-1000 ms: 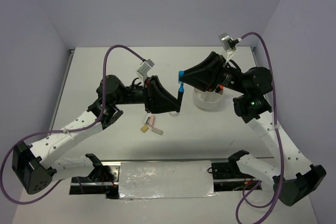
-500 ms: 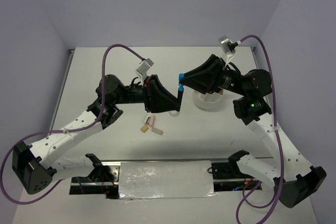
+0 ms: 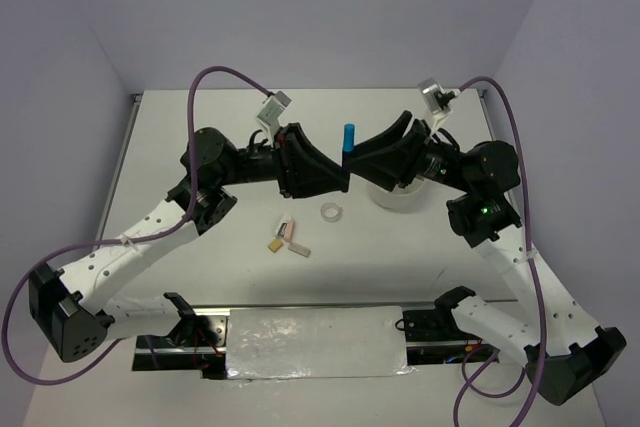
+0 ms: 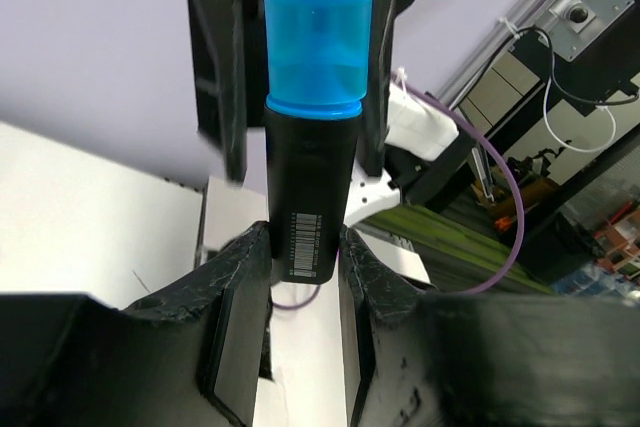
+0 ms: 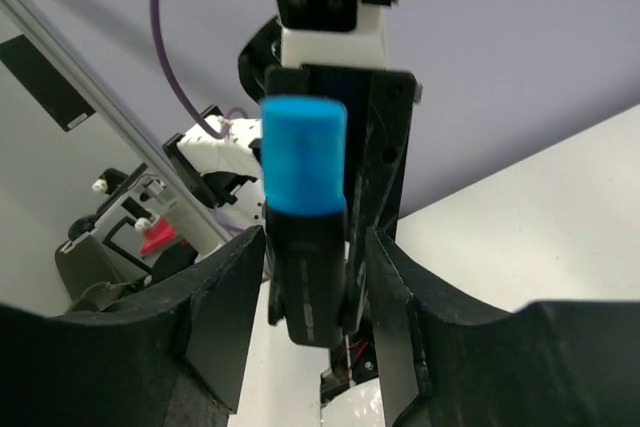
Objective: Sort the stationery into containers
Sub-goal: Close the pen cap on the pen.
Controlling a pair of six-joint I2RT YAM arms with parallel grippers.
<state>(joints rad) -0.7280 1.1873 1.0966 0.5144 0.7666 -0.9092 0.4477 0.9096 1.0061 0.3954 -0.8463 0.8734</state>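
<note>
Blue-capped, the black marker (image 4: 312,147) stands upright in mid-air above the table (image 3: 380,257). The left gripper (image 4: 305,247) pinches it low on the barrel, fingers pressed to both sides. The right gripper (image 5: 315,287) meets it from 3 o'clock, its fingers straddling the barrel with a sliver of gap on one side, so unclamped. From the marker, the white tub (image 3: 395,199) sits at 4 o'clock, a clear tape ring (image 3: 331,213) at 6 o'clock, and a pink eraser (image 3: 290,234) beside a tan piece (image 3: 273,244) at 7 o'clock.

Smooth black plastic marker (image 4: 311,162), glossy blue cap (image 4: 317,37), grainy matt left gripper (image 4: 303,239)
</note>
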